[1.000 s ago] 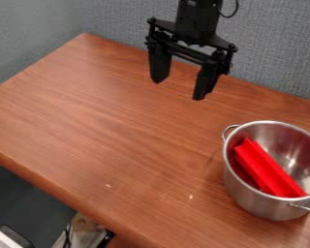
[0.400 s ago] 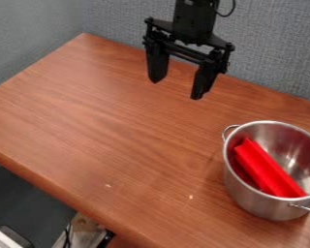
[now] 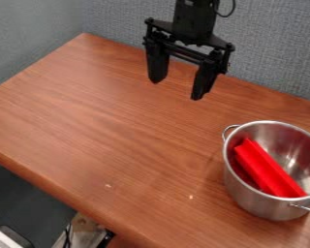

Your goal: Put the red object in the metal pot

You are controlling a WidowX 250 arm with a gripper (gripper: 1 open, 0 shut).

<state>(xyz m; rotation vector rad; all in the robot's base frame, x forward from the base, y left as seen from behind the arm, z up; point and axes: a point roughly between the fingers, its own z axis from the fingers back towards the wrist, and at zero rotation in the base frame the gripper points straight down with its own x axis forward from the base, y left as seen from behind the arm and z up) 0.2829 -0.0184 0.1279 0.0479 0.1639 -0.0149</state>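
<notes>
Single black robot arm (image 3: 197,17), upright, entering from the top of the view. Black two-fingered metal claw (image 3: 184,77) points down, fingers spread wide, nothing between them. Claw hangs over the far side of the brown wooden bench (image 3: 100,116), slightly tilted, one finger lower in view.

Pincer (image 3: 176,90) sits slightly farther toward view's left edge than one second ago.

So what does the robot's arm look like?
The arm is black all over. Its tool is black too, with a wide crosspiece and two chunky, blocky fingers. A thin dark cable loops beside the arm near the top. I can't make out any markings.
</notes>
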